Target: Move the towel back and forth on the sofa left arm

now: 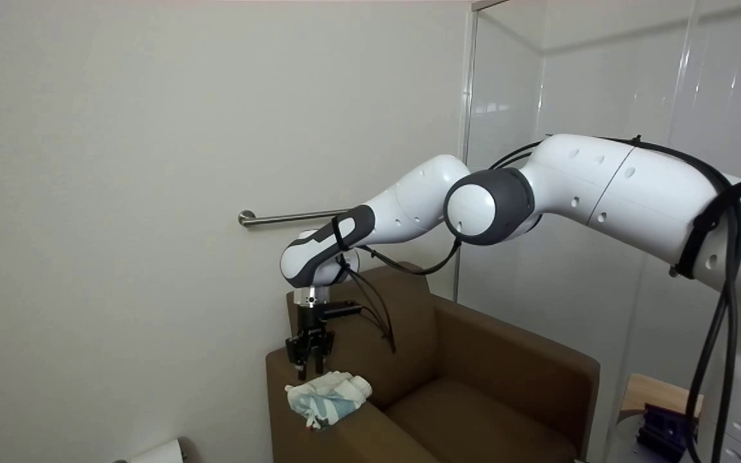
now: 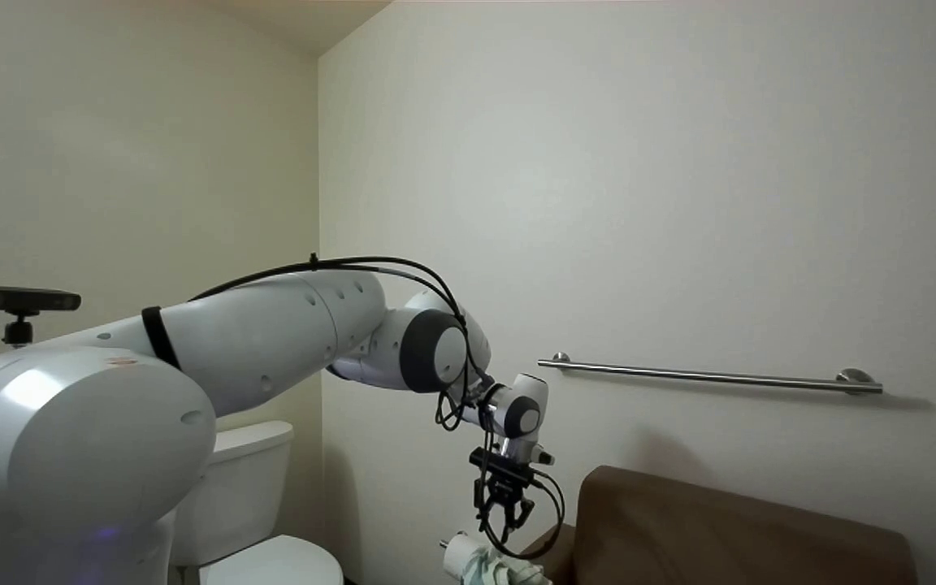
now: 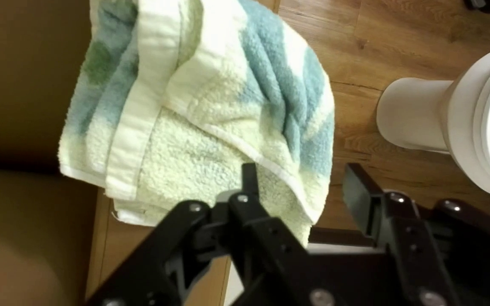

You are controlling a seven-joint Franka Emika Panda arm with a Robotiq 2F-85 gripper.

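Observation:
The towel [image 3: 211, 127], whitish with pale green and blue patches, lies rumpled on top of the sofa left arm [image 1: 370, 444]. It shows as a loose heap [image 1: 329, 399] in an exterior view, and only its upper part [image 2: 500, 570] comes into frame in an exterior view. My gripper [image 1: 311, 373] points down just above the towel's rear side. In the wrist view its two fingers stand apart with a wide gap, nothing pinched between them. One finger [image 3: 250, 178] overlaps the towel, while the opposite finger [image 3: 357, 197] is beyond its edge, over the floor. Whether the fingertips touch the cloth cannot be told.
The brown backrest [image 1: 383, 321] rises close behind the gripper, with the seat cushion [image 1: 480, 424] beside the arm. A metal bar [image 2: 712, 375] is fixed to the wall. White rounded fixtures [image 3: 415, 114] stand by the armrest's outer side, above wooden floor [image 3: 355, 42].

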